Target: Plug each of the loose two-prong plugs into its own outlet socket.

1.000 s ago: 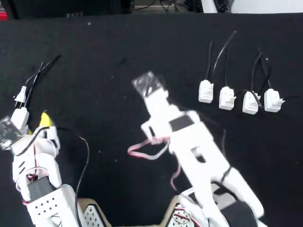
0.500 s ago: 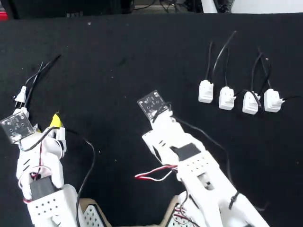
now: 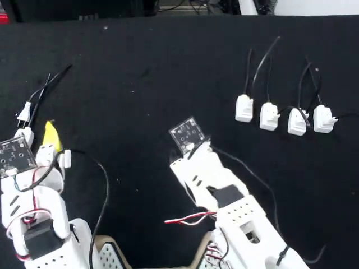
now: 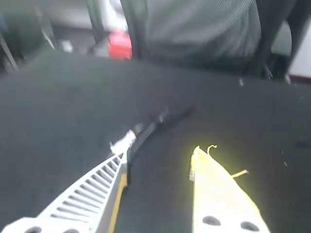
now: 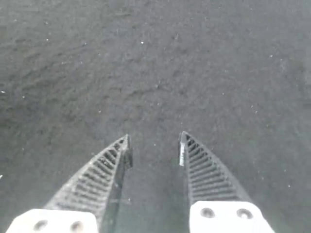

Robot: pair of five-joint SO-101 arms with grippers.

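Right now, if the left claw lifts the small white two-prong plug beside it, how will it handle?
The small white two-prong plug looks light, being tiny beside the left claw. Its thin black cord lies slack, so it would likely trail floppily. Pushed, it would probably slide or twist, not roll.

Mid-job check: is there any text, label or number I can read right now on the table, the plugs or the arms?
No text can be read in any view.
Row of white blocks with cords: no print visible.
Loose plug: no print visible.
Circuit board on the right arm: only specks, too small to read.
Red object beyond the table: blurred, unreadable.
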